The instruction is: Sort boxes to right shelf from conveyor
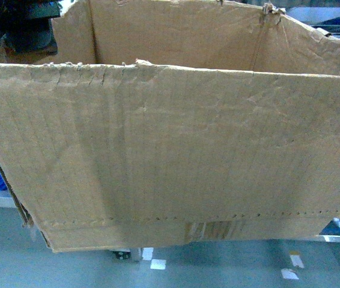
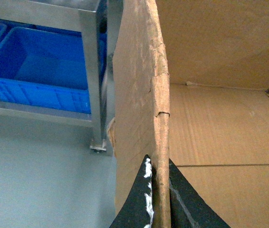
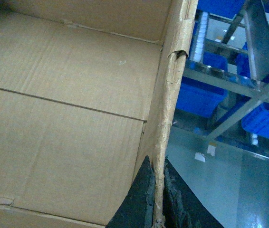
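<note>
Clearly pinched: left gripper (image 2: 159, 199) closed on the carton's (image 1: 170, 156) left wall, one dark finger on each face of the torn edge. Right gripper (image 3: 157, 199) likewise clamped on the carton's right wall, cardboard sandwiched between its fingers. Carton held up between both arms, filling nearly all of the head view; open top toward the wrist cameras, bottom flaps visible inside and nothing seen on them. Perforated line and tape patch (image 1: 215, 229) noted near the carton's base. Grey floor (image 1: 230, 267) visible below the carton, so judged airborne, not resting on anything. Steel rack (image 3: 258, 71) with blue bins (image 3: 201, 95) seen beyond the carton's right wall; another rack post (image 2: 92, 76) and blue bin (image 2: 39, 66) beyond its left wall. Conveyor not in view.

Risks, as judged: grip only on thin, ragged wall edges, already creased close to each claw; cardboard could tear or fold, dropping or tilting the carton. Uneven arm motion could twist the walls. Head view blocked by the carton, so rack clearance hard to check.
</note>
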